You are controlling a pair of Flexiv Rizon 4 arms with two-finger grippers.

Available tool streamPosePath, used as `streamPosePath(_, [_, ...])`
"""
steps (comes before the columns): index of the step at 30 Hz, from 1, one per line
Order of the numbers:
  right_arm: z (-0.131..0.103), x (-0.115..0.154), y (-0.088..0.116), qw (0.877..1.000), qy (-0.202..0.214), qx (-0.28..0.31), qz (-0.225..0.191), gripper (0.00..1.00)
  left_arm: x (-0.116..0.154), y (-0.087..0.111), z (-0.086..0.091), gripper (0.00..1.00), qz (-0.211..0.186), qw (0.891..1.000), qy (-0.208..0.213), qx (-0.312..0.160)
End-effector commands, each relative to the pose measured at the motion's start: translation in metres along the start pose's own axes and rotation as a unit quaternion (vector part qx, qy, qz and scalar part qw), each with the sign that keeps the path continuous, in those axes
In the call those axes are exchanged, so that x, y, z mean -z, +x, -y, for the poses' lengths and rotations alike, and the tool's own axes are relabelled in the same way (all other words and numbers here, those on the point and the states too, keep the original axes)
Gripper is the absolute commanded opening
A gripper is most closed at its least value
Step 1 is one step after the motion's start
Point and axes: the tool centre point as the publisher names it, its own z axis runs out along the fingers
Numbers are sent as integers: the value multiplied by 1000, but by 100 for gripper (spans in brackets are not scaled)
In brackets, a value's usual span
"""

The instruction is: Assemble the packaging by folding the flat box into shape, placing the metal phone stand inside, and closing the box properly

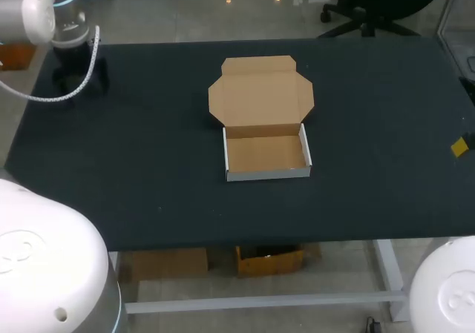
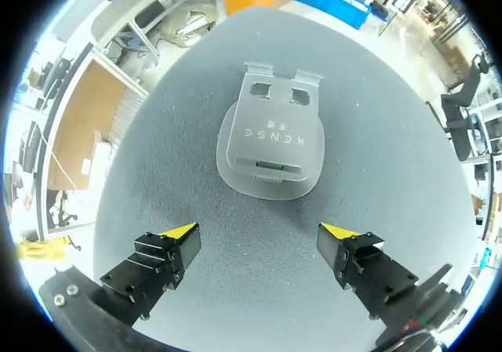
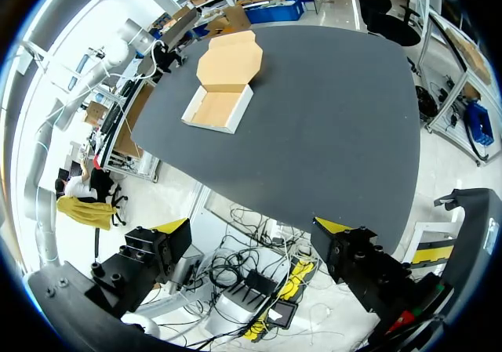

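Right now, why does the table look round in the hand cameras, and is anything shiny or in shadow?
Left wrist view: the fisheye lens bends the table edges; the phone stand looks dull, no glare. Right wrist view: same bending. Head view: straight edges, the box evenly lit.

Folded box (image 1: pixel 267 156) standing open mid-table (image 1: pixel 148 162), lid flap (image 1: pixel 261 96) laid flat behind.
Left arm (image 1: pixel 63 21) over far left corner, well apart.

A wide rectangular counter (image 1: pixel 148 162) with a dark matte top stands on a pale metal frame. Its grainy charcoal surface spreads under and ahead of the left gripper (image 2: pixel 259 229). It lies well ahead of the right gripper (image 3: pixel 252 225).
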Motion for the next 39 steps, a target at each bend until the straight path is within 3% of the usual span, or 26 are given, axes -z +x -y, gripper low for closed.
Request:
streamPosePath(1, [1, 2, 1, 1000, 0, 0, -1, 100, -3, 3, 7, 100, 3, 1000, -4, 0])
streamPosePath(39, [1, 2, 1, 1000, 0, 0, -1, 100, -8, 3, 34, 100, -3, 1000, -13, -25])
